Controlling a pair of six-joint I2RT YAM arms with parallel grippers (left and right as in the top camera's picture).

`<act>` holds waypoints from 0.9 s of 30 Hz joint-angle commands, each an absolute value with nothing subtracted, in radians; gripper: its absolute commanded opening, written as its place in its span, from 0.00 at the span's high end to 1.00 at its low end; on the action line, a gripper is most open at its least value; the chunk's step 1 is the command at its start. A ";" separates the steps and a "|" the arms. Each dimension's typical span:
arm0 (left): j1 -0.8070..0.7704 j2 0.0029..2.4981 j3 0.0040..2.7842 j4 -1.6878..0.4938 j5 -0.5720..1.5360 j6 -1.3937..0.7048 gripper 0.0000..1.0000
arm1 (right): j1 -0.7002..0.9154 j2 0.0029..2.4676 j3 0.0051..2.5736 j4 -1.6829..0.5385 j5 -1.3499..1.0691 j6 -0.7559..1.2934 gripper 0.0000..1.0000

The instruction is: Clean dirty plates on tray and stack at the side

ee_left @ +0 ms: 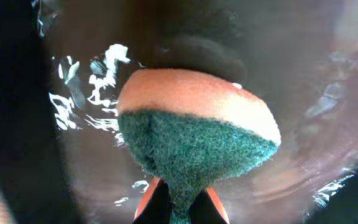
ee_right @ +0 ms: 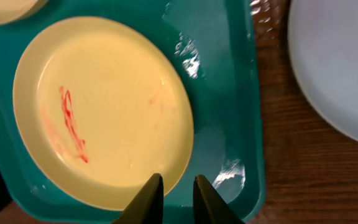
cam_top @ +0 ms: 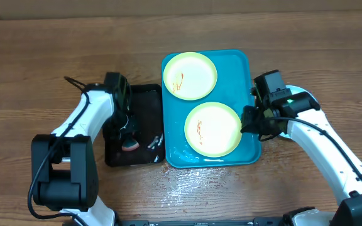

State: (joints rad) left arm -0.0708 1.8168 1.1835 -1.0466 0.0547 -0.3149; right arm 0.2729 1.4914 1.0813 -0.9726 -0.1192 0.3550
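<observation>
Two yellow-green plates lie in the turquoise tray. The far plate and the near plate each carry a red smear. My right gripper stands at the near plate's right rim. In the right wrist view its narrow jaws straddle that rim, one finger over the plate and one over the tray. A pale plate lies on the wood to the tray's right. My left gripper is shut on a green and orange sponge over the black tray.
The small black tray sits against the turquoise tray's left side and holds water, with wet glints on its floor. Water is spilled on the wooden table in front of the trays.
</observation>
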 commanded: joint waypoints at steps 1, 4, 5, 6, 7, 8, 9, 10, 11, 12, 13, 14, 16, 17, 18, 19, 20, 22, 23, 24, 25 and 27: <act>-0.074 1.816 1.386 -1.132 0.049 -0.310 0.96 | 0.218 1.481 1.101 -0.954 -0.084 0.397 0.77; -0.088 1.816 1.523 -1.219 0.052 -0.309 0.96 | 0.200 1.483 1.100 -0.948 -0.091 0.361 0.76; -0.099 1.816 1.569 -1.243 0.053 -0.297 0.96 | 0.200 1.483 1.099 -0.945 -0.107 0.324 0.76; -0.112 1.816 1.609 -1.261 0.052 -0.288 0.96 | 0.201 1.483 1.098 -0.945 -0.126 0.290 0.76; -0.127 1.816 1.648 -1.276 0.052 -0.283 0.96 | 0.205 1.483 1.092 -0.943 -0.150 0.263 0.76; -0.141 1.816 1.678 -1.286 0.052 -0.283 0.96 | 0.208 1.483 1.084 -0.937 -0.160 0.255 0.76; -0.160 1.816 1.711 -1.295 0.051 -0.283 0.95 | 0.213 1.483 1.071 -0.925 -0.158 0.255 0.75; -0.179 1.816 1.740 -1.298 0.047 -0.284 0.96 | 0.214 1.485 1.051 -0.901 -0.154 0.255 0.72; -0.195 1.816 1.757 -1.298 0.046 -0.284 0.96 | 0.214 1.485 1.034 -0.879 -0.155 0.258 0.72; -0.210 1.816 1.774 -1.297 0.045 -0.284 0.96 | 0.214 1.488 1.015 -0.853 -0.160 0.262 0.72; -0.225 1.816 1.786 -1.295 0.045 -0.286 0.96 | 0.214 1.490 0.996 -0.825 -0.172 0.261 0.72; -0.239 1.816 1.791 -1.288 0.048 -0.293 0.96 | 0.215 1.494 0.977 -0.796 -0.189 0.259 0.72; -0.270 1.817 1.792 -1.276 0.054 -0.298 0.96 | 0.223 1.509 0.934 -0.743 -0.196 0.244 0.72; -0.282 1.818 1.792 -1.274 0.056 -0.307 0.96 | 0.229 1.518 0.919 -0.724 -0.196 0.234 0.72; -0.291 1.818 1.792 -1.273 0.061 -0.315 0.96 | 0.237 1.531 0.903 -0.701 -0.194 0.233 0.71; -0.300 1.818 1.792 -1.269 0.073 -0.316 0.96 | 0.244 1.542 0.890 -0.681 -0.193 0.230 0.71; -0.311 1.818 1.792 -1.261 0.085 -0.318 0.96 | 0.254 1.559 0.880 -0.658 -0.190 0.226 0.71; -0.330 1.819 1.790 -1.243 0.099 -0.335 0.96 | 0.272 1.594 0.870 -0.622 -0.168 0.227 0.71; -0.341 1.820 1.790 -1.232 0.104 -0.352 0.96 | 0.280 1.612 0.870 -0.609 -0.149 0.227 0.71; -0.353 1.822 1.789 -1.221 0.110 -0.367 0.96 | 0.288 1.633 0.870 -0.593 -0.132 0.228 0.72; -0.366 1.825 1.789 -1.208 0.120 -0.377 0.96 | 0.294 1.654 0.870 -0.577 -0.123 0.228 0.73; -0.390 1.837 1.788 -1.182 0.148 -0.390 0.96 | 0.297 1.692 0.870 -0.554 -0.121 0.238 0.81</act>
State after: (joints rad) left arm -0.3511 1.8183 1.7676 -1.2110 0.0883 -0.3416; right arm 0.2871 1.6405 0.8745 -0.5835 -0.1558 0.2375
